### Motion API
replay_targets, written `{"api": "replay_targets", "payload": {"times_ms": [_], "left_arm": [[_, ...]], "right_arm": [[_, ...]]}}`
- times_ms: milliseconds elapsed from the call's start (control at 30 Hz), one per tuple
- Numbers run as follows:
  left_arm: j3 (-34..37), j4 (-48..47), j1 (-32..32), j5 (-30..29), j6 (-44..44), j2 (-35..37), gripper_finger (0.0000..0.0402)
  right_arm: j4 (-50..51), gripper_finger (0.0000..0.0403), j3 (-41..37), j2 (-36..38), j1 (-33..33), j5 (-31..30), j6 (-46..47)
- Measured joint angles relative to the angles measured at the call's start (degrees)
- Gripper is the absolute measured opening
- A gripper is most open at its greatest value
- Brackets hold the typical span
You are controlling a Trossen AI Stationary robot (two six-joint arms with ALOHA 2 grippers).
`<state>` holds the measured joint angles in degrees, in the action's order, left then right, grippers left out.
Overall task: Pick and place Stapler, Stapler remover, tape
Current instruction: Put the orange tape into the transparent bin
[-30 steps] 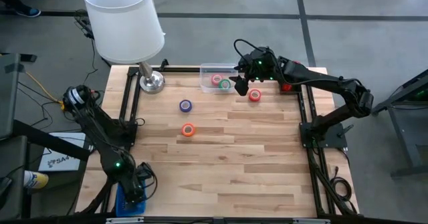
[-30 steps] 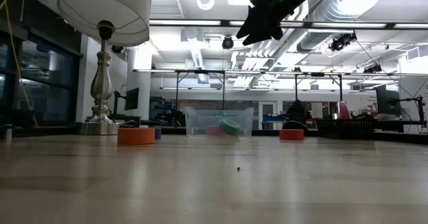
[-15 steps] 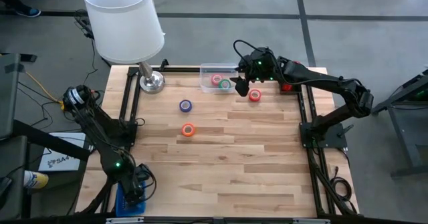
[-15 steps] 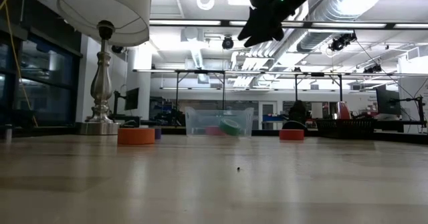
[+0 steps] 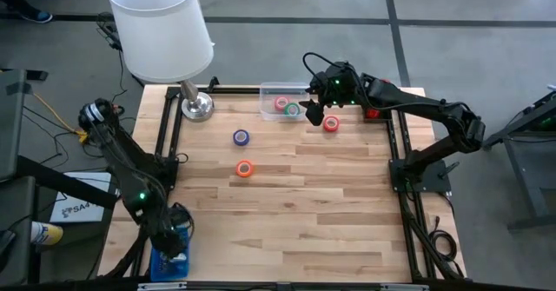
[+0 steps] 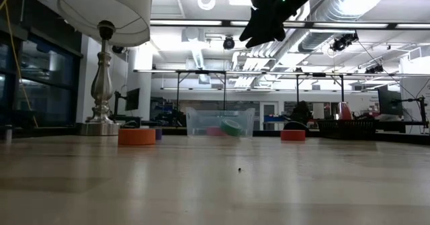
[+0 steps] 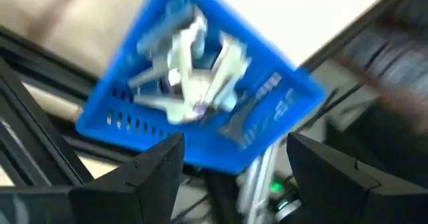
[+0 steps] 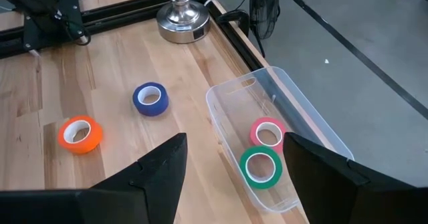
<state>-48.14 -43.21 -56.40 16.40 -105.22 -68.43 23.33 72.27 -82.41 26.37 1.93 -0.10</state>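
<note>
Tape rolls [image 8: 261, 166] in clear bin [image 8: 304, 124]; lamp [image 5: 196, 105] nearby; both claws apart.

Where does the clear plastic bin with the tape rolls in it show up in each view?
High view: clear bin at the table's far edge, just left of the right gripper.
Low view: at centre, on the table's far side, below the right gripper.
Left wrist view: not in it.
Right wrist view: right of centre, holding a pink and a green roll.
Shared landmark: the green roll inside it.
</note>
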Motion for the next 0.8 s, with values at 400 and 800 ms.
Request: {"api": "replay_targets", "payload": {"times_ms": [400,800], "left_arm": [[0.0,-9.3,16.7,-19.2,4.9,7.4,0.0259],[0.0,-9.2,37.8,-21.6,23.1,7.5,0.0259]], "right_arm": [[0.0,0.0239,0.0,0.0,0.0,0.0,0.1],[0.0,0.0239,0.0,0.0,0.0,0.0,0.1]]}}
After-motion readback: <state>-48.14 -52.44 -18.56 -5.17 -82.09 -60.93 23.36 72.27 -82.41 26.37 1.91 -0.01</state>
